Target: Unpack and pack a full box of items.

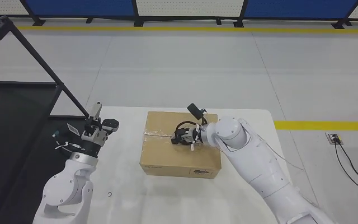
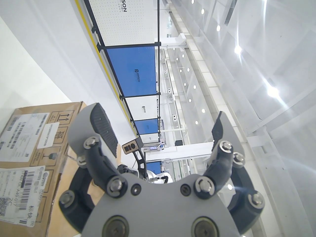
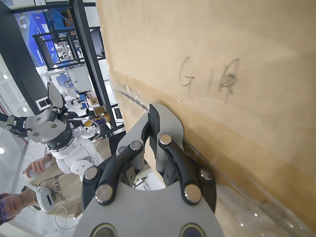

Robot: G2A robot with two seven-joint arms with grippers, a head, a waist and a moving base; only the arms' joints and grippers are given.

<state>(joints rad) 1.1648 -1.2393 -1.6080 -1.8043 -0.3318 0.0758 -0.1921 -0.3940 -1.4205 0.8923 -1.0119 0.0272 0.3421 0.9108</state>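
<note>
Tape (image 3: 209,134) seals box (image 1: 168,157) — right pincer (image 1: 178,138) atop.

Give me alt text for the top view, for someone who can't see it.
A closed cardboard box sits on a white table, with the right claw shut at its taped top seam. The left claw is open, left of the box.

**Pale hall with panelled edge**

A pale grey floor (image 1: 184,67) runs to a yellow line (image 1: 168,28) in front of blue and white partition panels (image 1: 78,7) on black feet. A black metal frame (image 1: 33,53) stands left of the white table (image 1: 123,185). A floor socket (image 1: 333,138) with a cable lies to the right. Round ceiling lights (image 2: 238,49) glare overhead.
</note>
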